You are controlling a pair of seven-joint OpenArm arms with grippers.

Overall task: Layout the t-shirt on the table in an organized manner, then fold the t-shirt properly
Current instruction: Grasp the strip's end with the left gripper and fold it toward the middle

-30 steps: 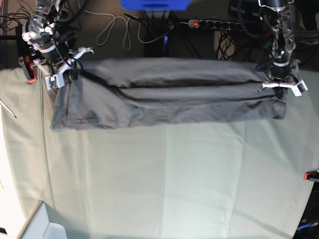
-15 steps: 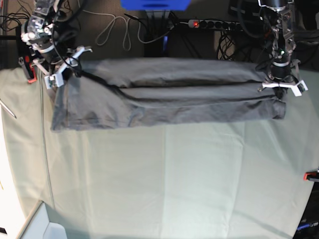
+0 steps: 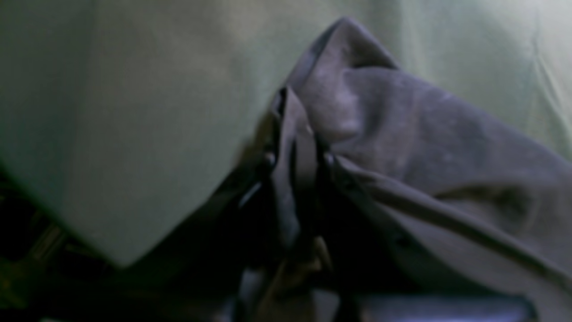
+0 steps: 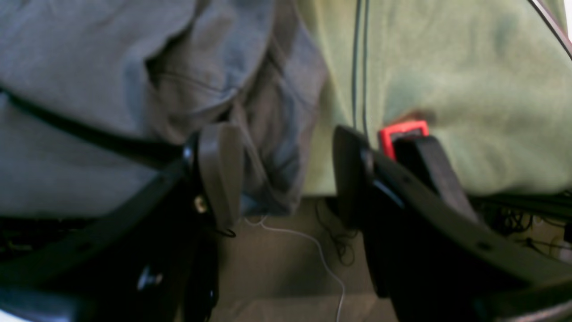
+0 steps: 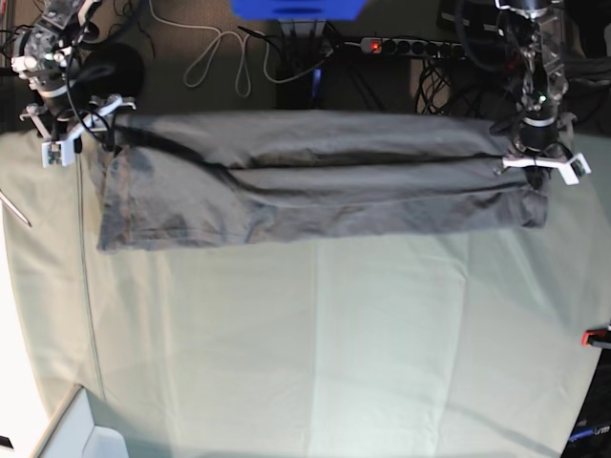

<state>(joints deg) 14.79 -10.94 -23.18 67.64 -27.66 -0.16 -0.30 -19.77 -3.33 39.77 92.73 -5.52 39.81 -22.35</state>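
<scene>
The grey t-shirt (image 5: 315, 181) lies as a long creased band across the far part of the table (image 5: 315, 353). At the band's right end in the base view, my left gripper (image 5: 539, 167) is shut on the cloth. The left wrist view shows that gripper (image 3: 297, 156) pinching a fold of the t-shirt (image 3: 424, 134). My right gripper (image 5: 69, 129) stands open just off the shirt's far left corner. In the right wrist view its jaws (image 4: 286, 179) are wide apart and hold nothing, with the t-shirt (image 4: 111, 67) lying beyond the left finger (image 4: 219, 170).
A red-black clamp (image 4: 402, 132) grips the table's edge beside the right finger. Another clamp (image 5: 597, 336) sits at the right edge. Cables and a power strip (image 5: 410, 45) lie on the floor behind the table. A white box (image 5: 86, 429) stands at the near left corner.
My right gripper has opened, let go of the shirt's left corner and drawn back to the left. That corner now lies creased. The left gripper has not moved.
</scene>
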